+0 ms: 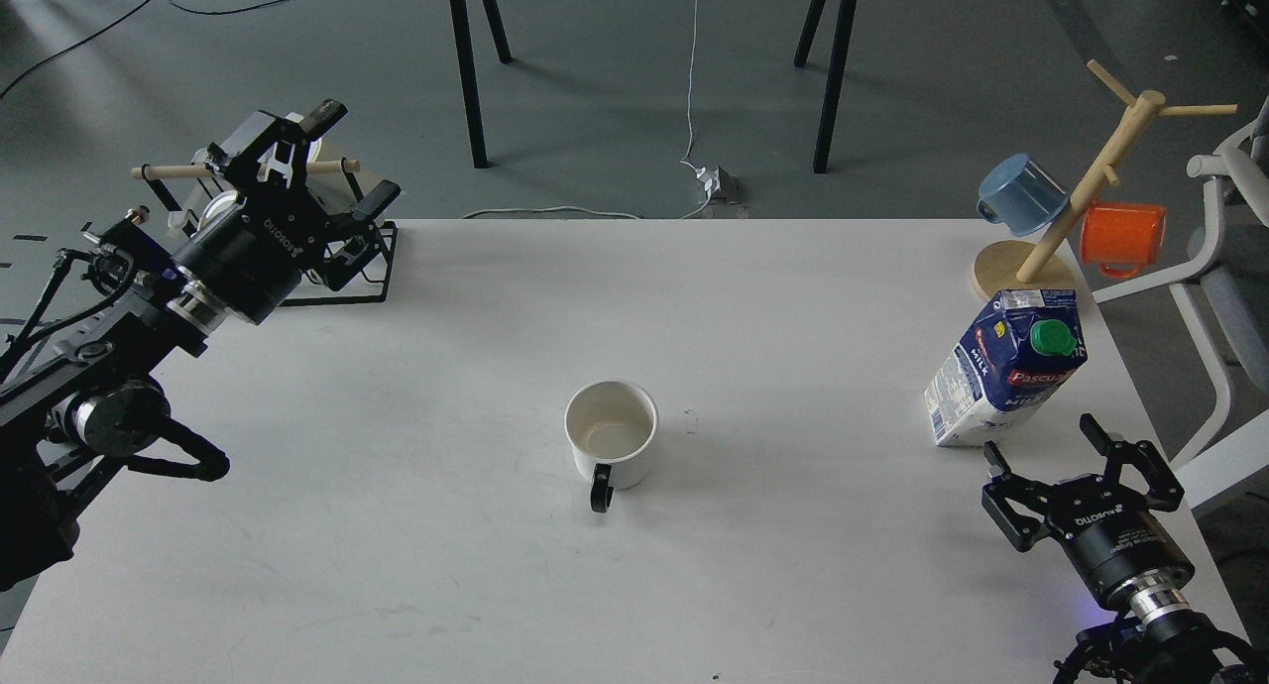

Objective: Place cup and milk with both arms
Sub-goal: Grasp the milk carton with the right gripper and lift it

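Note:
The cup (611, 434), a white mug with a black handle turned toward me, stands upright near the middle of the white table (416, 525). The milk (1003, 367), a blue and white carton with a green cap, stands at the right. My right gripper (1043, 442) is open and empty, just in front of the carton and a little right of it, not touching it. My left gripper (349, 157) is open and empty, raised over the table's far left corner, far from the cup.
A black wire rack (342, 263) with a wooden bar stands at the far left corner, behind my left gripper. A wooden mug tree (1076, 198) with a blue mug (1021, 193) and an orange mug (1122, 236) stands at the far right corner. A chair stands right of the table.

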Tool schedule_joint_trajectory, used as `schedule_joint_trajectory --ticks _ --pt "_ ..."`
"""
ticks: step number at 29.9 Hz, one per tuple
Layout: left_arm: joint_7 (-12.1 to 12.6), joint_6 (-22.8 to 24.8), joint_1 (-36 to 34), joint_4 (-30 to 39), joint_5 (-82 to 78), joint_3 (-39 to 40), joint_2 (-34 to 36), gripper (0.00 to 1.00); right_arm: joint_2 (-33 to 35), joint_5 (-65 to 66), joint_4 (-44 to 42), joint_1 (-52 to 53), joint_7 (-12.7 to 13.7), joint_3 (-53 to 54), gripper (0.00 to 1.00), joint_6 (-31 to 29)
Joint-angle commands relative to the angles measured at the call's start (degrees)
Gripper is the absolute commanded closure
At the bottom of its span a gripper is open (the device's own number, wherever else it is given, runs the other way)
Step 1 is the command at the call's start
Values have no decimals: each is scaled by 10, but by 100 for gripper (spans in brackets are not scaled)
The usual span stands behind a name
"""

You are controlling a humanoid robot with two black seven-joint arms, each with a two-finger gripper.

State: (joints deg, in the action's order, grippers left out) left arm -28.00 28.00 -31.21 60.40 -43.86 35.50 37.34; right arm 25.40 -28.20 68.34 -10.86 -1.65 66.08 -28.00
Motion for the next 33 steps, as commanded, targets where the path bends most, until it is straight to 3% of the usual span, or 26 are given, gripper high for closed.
schedule_joint_trajectory --ticks 1,33 --pt "0 0 4 0 0 0 0 7 -1 0 -8 14 0 1 0 0" --pt "0 0 34 -2 0 -1 -2 6 -27 -1 -83 58 0 -3 0 0"
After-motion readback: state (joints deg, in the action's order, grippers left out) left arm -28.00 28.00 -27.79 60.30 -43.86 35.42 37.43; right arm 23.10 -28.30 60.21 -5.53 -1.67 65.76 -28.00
